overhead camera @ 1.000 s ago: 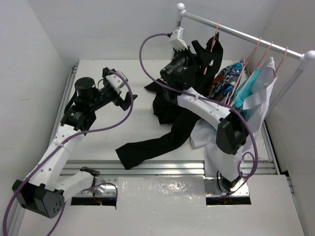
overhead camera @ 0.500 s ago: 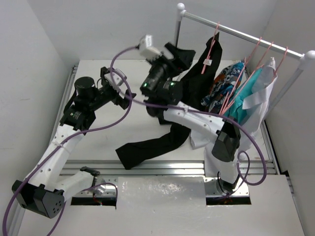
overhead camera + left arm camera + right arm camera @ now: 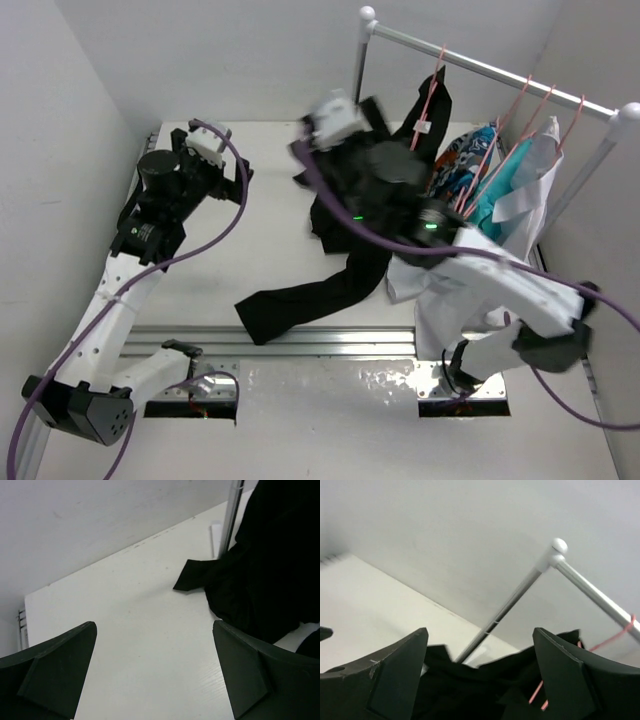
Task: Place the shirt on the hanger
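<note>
The black shirt (image 3: 400,175) hangs by its neck from the pink hanger (image 3: 431,92) on the rail, and its body and one sleeve (image 3: 300,298) trail down onto the table. My right gripper (image 3: 372,112) is raised above the shirt's upper part, blurred, and stands open with nothing in it. In the right wrist view the right gripper (image 3: 480,675) frames the shirt (image 3: 480,692) and a bit of the hanger (image 3: 539,691) below. My left gripper (image 3: 238,172) is open over the bare table, left of the shirt. In the left wrist view the left gripper (image 3: 155,675) has the shirt (image 3: 270,570) off to its right.
The rail (image 3: 490,70) on its white post (image 3: 358,60) also carries a patterned garment (image 3: 465,170), a teal one (image 3: 508,185) and a white one (image 3: 530,205) on like pink hangers. White walls close in at the left and back. A metal track (image 3: 300,340) runs along the near edge.
My right arm has pulled up off the shirt, its elbow swinging out to the right and its jaws widening. The left gripper has drawn back a little to the left.
</note>
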`<action>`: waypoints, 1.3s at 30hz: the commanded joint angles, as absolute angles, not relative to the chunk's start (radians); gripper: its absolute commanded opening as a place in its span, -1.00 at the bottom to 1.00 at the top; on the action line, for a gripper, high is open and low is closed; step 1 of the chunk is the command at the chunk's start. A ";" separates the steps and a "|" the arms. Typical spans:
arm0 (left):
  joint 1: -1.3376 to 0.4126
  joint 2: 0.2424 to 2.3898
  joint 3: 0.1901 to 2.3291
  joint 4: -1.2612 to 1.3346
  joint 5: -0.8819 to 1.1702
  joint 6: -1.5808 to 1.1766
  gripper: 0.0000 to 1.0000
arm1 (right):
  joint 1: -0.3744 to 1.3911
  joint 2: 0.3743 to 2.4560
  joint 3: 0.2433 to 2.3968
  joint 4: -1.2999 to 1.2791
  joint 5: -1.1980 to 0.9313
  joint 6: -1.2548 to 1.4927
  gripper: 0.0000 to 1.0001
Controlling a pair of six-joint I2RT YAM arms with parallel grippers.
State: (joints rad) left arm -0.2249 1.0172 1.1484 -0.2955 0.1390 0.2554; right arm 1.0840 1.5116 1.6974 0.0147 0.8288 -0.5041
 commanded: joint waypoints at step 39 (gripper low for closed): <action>-0.178 0.882 0.557 -0.157 0.009 0.407 0.99 | 0.815 1.568 0.848 -0.074 0.146 0.140 0.98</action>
